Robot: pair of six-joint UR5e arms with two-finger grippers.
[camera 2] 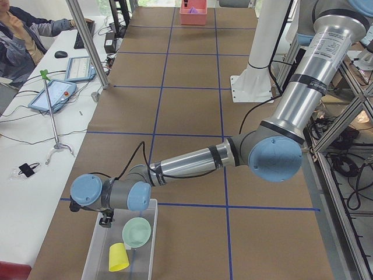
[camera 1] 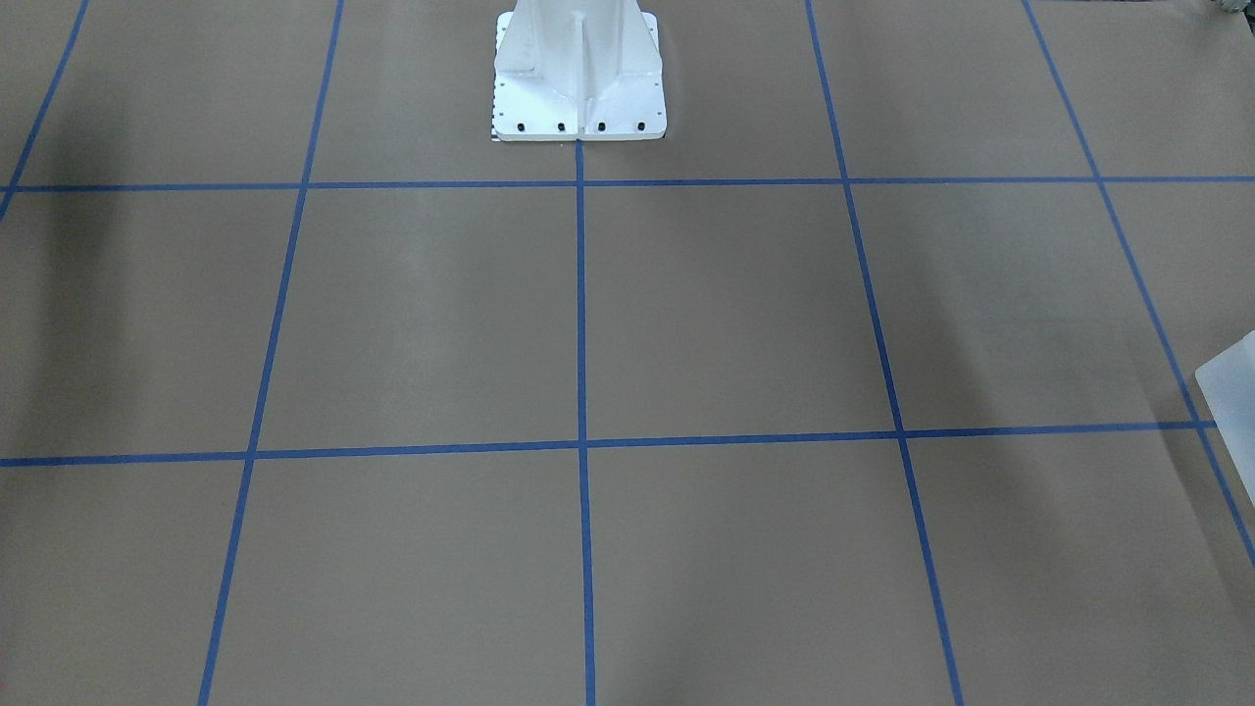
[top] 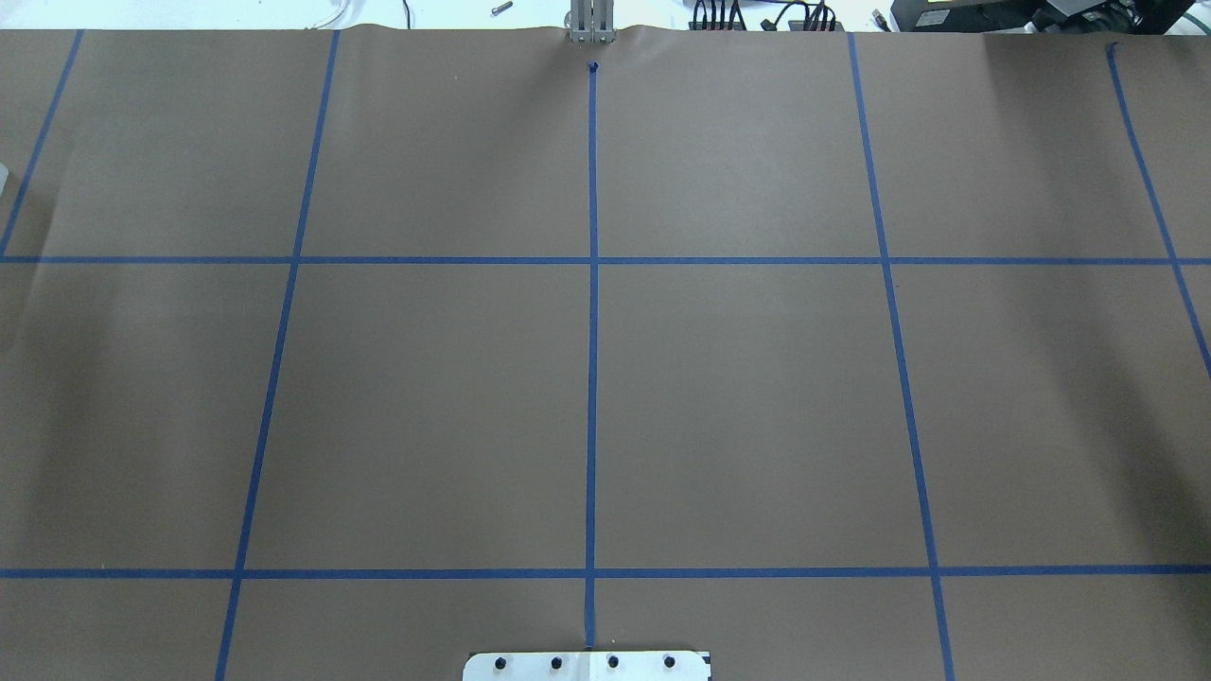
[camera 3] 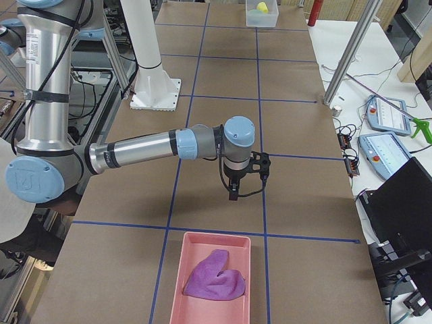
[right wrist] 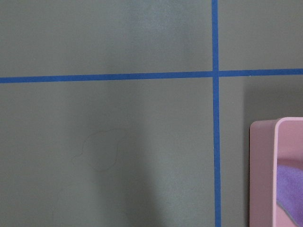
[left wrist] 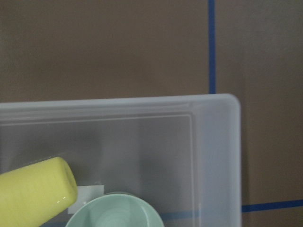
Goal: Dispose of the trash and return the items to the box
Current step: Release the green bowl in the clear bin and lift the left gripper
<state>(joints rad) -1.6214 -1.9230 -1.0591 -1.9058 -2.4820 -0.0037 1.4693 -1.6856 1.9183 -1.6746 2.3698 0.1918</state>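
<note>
Clear box: nearest us in the left-side view, at the table's end. The clear box (camera 2: 92,256) holds the yellow cup (camera 2: 119,257), lying on its side, and the green bowl (camera 2: 136,232) beside it. We judge these to be items already returned.
Left gripper: the left gripper (camera 2: 105,221) hangs just over the box's rim. We cannot tell how wide it stands, but it grips nothing.
Table: the table (top: 738,407) fills the overhead and front views, and neither gripper appears in them.
Right gripper: the right gripper (camera 3: 233,192) points down near the pink tray, apart from it. It is wide open.
Pink tray: at the far end, the pink tray (camera 3: 209,243) holds a crumpled purple cloth (camera 3: 214,275), which we take for the trash.
Wrist views: only these look straight down on the box corner and the tray's edge. Neither shows any fingers.
</note>
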